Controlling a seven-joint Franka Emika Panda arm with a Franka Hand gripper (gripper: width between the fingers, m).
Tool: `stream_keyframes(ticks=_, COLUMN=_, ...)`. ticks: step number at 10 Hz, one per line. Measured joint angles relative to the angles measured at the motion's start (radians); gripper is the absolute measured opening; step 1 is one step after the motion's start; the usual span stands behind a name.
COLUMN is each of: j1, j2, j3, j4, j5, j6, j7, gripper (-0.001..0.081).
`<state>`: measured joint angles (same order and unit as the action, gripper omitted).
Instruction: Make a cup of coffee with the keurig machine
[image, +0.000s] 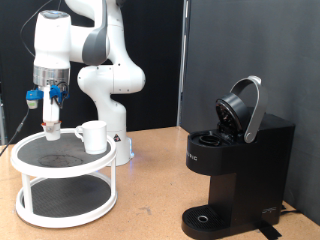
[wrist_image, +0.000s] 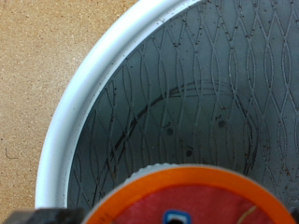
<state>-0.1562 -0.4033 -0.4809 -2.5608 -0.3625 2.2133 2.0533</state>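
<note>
Pod (wrist_image: 182, 201) cut off by wrist view's edge; tool (image: 51, 122) fingertips partly in view beside it, rack tray partly cropped.

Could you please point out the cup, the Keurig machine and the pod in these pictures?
cup (image: 94, 137): exterior view, side of its body.
Keurig machine (image: 262, 160): exterior view, black body under the open lid.
pod (wrist_image: 192, 201): wrist view, its red top.

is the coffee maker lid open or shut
Open: the coffee maker has its lid tilted up and back, leaving the pod chamber exposed.
</note>
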Motion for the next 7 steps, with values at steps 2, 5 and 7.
stream_keyframes(ticks=2, j1=0.02, j2=-0.002, j3=-0.015, j4=0.013, j5=0.124, j6=-0.017, j7=-0.041, gripper=0.0382)
stream_keyframes(ticks=5, j1=0.102, j2=-0.02, j3=-0.033, j4=0.085, j5=0.422, j6=-0.113, j7=-0.12, gripper=0.0382)
stream_keyframes(ticks=7, j1=0.136, j2=-0.027, j3=-0.029, j4=0.104, j5=0.52, j6=-0.124, j7=-0.097, gripper=0.0382)
